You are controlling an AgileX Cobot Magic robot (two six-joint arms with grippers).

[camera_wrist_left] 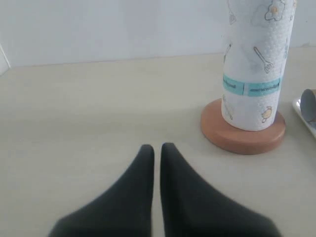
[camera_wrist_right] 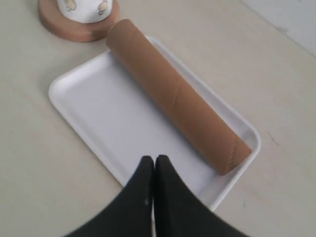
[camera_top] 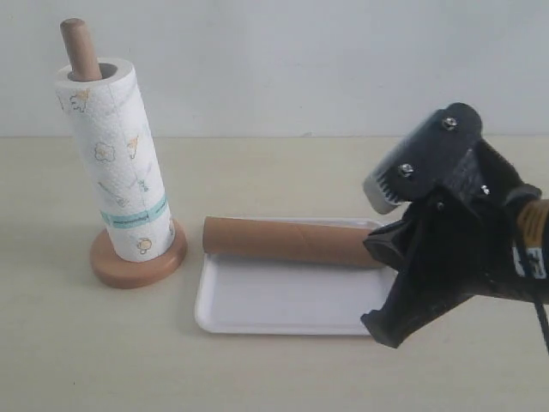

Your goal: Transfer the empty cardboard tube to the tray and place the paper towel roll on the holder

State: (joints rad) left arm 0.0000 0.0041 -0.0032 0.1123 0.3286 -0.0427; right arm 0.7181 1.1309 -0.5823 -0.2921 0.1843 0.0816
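The brown cardboard tube (camera_top: 287, 239) (camera_wrist_right: 175, 94) lies lengthwise along the far side of the white tray (camera_top: 274, 309) (camera_wrist_right: 94, 118). The paper towel roll (camera_top: 111, 163) (camera_wrist_left: 254, 59) stands upright on the wooden holder (camera_top: 137, 262) (camera_wrist_left: 242, 140), whose post (camera_top: 80, 47) sticks out of the roll's top. My right gripper (camera_top: 382, 287) (camera_wrist_right: 154, 160) is shut and empty, hovering over the tray's right end, apart from the tube. Out of the exterior view, my left gripper (camera_wrist_left: 157, 148) is shut and empty above bare tabletop, to one side of the holder.
A beige tabletop (camera_top: 283, 172) meets a pale wall (camera_top: 300, 60) at the back. The right arm's black body (camera_top: 463, 223) covers the tray's right end in the exterior view.
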